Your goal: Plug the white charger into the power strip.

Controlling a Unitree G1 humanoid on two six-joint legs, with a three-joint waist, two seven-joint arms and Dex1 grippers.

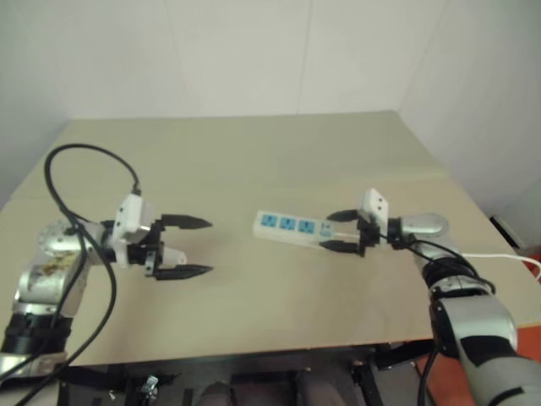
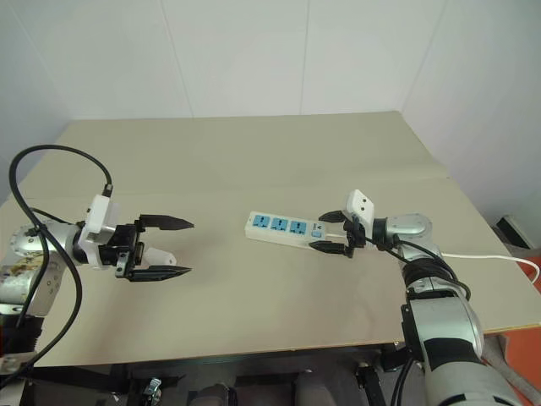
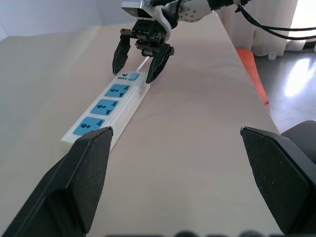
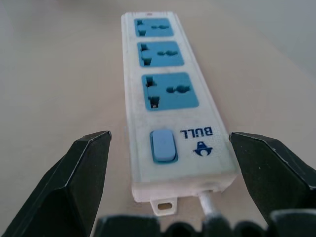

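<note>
The power strip [image 1: 287, 226] lies flat near the middle of the table, with three blue socket faces and a blue switch [image 4: 163, 146] at its right end. My right gripper [image 1: 326, 231] is open, its fingers on either side of that switch end without touching it. To the left of the strip, my left gripper [image 1: 210, 247] is open and points at it; nothing sits between its fingers in the left wrist view. A small white rounded block, likely the white charger [image 1: 173, 255], shows near the roots of those fingers. It rests on the table below them.
The strip's thin white cord [image 1: 499, 256] runs off to the table's right edge. A black cable [image 1: 59, 169] loops over my left arm. The beige table [image 1: 254, 161] stretches back to a white wall, with bare surface between the left gripper and the strip.
</note>
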